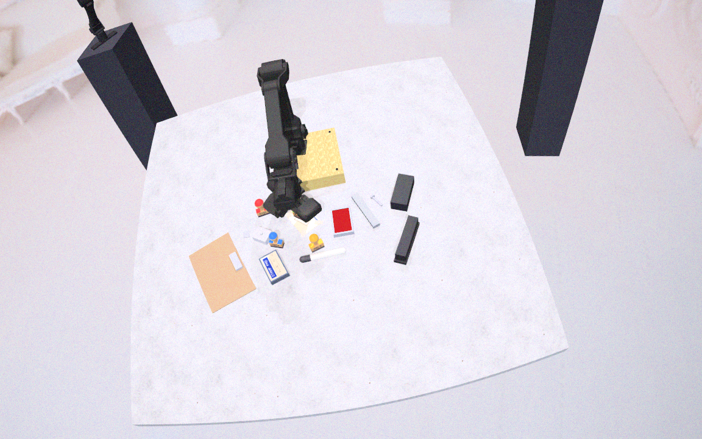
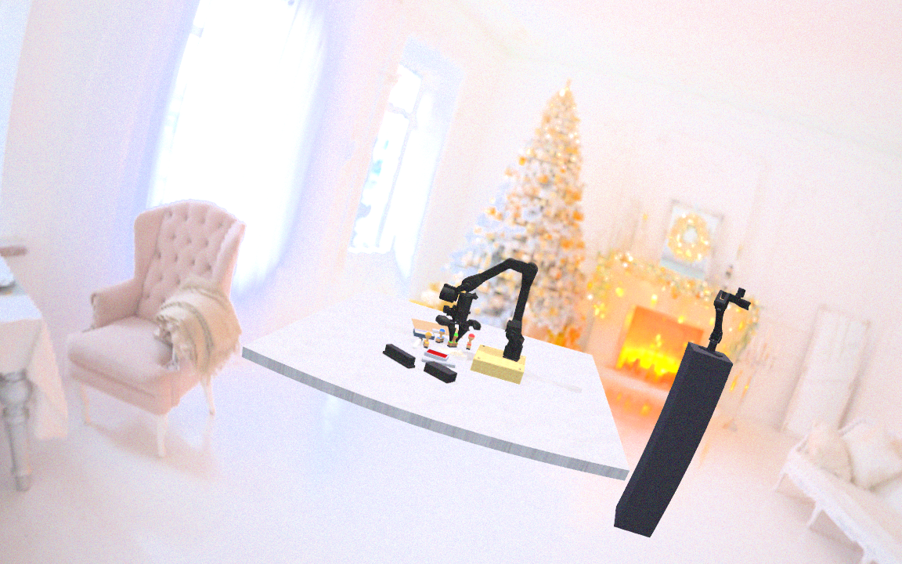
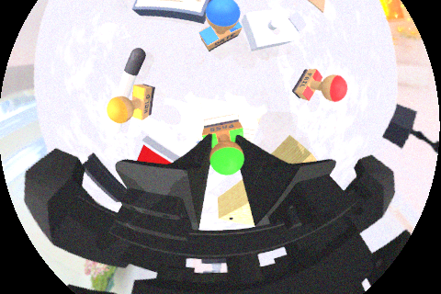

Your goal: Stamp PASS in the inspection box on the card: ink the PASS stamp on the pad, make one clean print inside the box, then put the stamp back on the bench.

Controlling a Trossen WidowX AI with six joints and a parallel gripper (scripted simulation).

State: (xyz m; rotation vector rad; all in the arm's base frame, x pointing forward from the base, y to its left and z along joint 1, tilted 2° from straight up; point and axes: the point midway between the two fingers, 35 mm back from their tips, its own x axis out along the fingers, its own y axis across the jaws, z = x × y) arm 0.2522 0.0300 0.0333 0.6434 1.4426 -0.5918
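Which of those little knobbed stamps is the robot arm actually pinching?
The green-knobbed stamp marked PASS: it alone sits between the gripper's fingertips. The yellow, blue and red ones stand apart on the table.
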